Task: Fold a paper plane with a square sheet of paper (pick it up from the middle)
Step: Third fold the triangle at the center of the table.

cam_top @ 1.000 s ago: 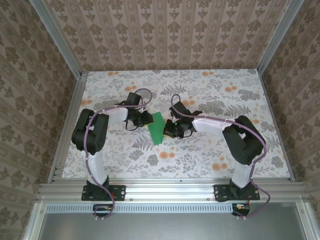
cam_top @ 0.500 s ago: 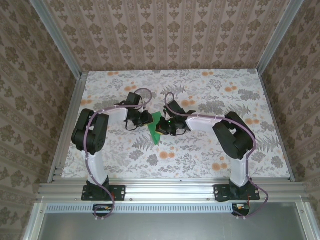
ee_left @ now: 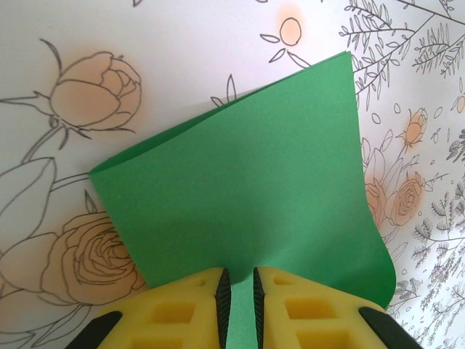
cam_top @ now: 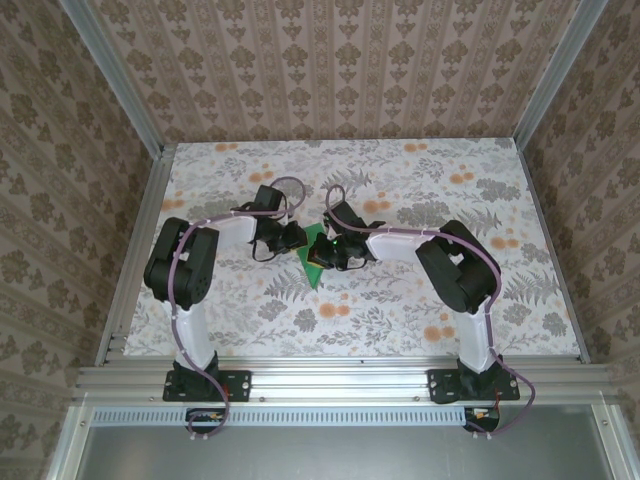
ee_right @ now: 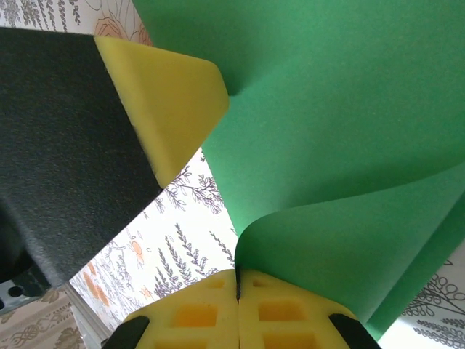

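The square sheet of paper (cam_top: pixel 313 264), bright green, sits at mid-table between the two grippers, bent rather than flat. In the left wrist view the sheet (ee_left: pixel 247 182) bulges up in front of my left gripper (ee_left: pixel 238 270), whose yellow jaws stand a narrow slit apart with green paper showing through the slit. My right gripper (ee_right: pixel 237 273) is shut tight on a curled-over edge of the sheet (ee_right: pixel 334 109). One left gripper finger (ee_right: pixel 163 94) presses a dent into the paper. From above, the left gripper (cam_top: pixel 296 238) and right gripper (cam_top: pixel 322 250) nearly touch.
The floral tabletop (cam_top: pixel 400 300) stretches around the grippers, with aluminium rails (cam_top: pixel 130 270) along its sides and patterned walls behind. Both arms reach in from the near edge and meet at the middle.
My right gripper has moved left towards the left gripper, carrying its edge of the paper over. Less green shows from above. The left gripper has stayed in place.
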